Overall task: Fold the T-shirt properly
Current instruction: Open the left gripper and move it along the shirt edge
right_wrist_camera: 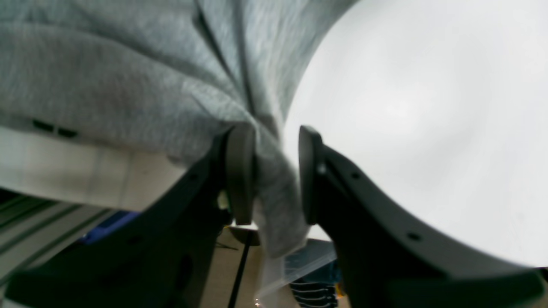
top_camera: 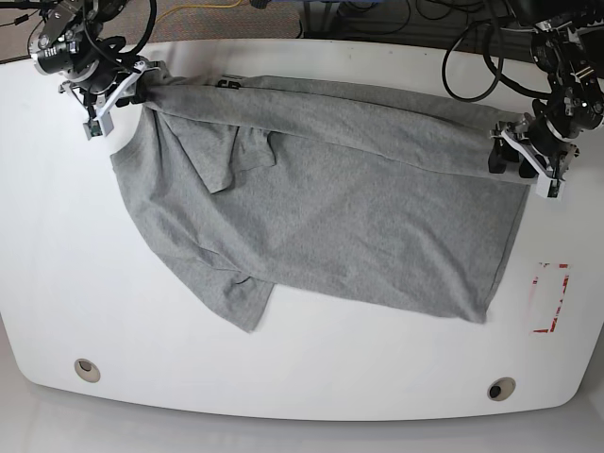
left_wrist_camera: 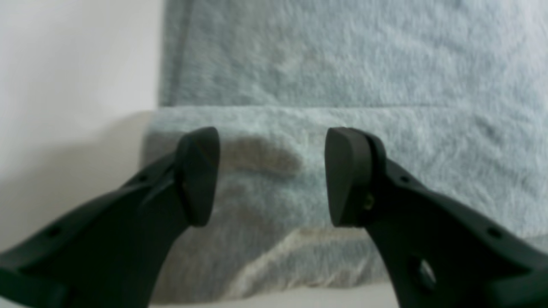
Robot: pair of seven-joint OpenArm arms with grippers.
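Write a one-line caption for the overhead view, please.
Two robot arms work at opposite ends of a grey T-shirt spread on a white table.

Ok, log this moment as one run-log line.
stage: first fold | T-shirt: spread on table | right pincer: closing around shirt edge | left pincer: open, over folded edge
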